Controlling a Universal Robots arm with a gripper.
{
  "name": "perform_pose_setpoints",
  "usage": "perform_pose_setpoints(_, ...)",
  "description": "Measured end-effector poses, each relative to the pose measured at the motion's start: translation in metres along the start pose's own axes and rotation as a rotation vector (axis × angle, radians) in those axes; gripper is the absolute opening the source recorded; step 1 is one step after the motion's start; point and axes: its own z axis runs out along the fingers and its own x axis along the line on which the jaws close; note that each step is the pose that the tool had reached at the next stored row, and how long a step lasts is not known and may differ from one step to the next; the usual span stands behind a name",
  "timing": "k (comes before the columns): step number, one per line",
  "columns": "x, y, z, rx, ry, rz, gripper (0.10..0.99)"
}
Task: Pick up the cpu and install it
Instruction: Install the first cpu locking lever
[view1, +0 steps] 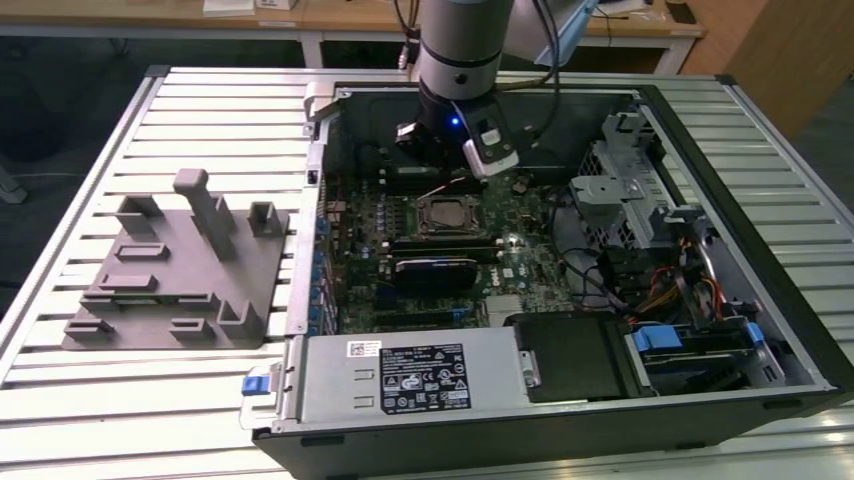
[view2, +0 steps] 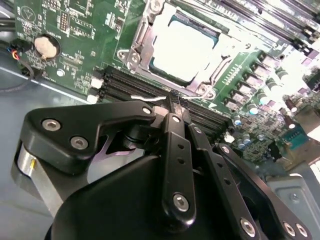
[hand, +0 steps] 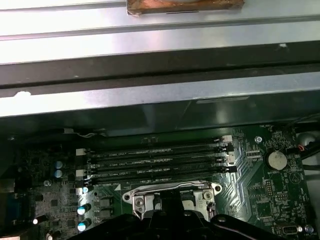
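The arm (view1: 461, 45) is a silver-grey cylinder with a black wrist section carrying a small blue light. The gripper (view2: 175, 107) has matte black linkage bars fastened with round silver screws.

Glare whitens the cpu (view2: 186, 50) in the second wrist view, while the computer case (view1: 747, 395) interior lies dim under even room light.

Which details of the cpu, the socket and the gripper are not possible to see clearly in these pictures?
- Whether the cpu is fully seated: its top is washed out by glare in the second wrist view.
- The socket frame in the first wrist view: its near part is hidden by the black gripper body.
- Cpu detail in the exterior view: too small.
- The fingertips: covered by the gripper's own linkage in the second wrist view.
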Motion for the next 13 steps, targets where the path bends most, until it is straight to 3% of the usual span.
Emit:
perform_pose_setpoints(7, -0.0050, 0.0004, 0.0046, 0.006, -0.0020, 0.006, 0.106)
perform_pose_setpoints(13, -0.0043, 0.0065, 0.0095, 0.008, -0.0027, 0.008, 0.106)
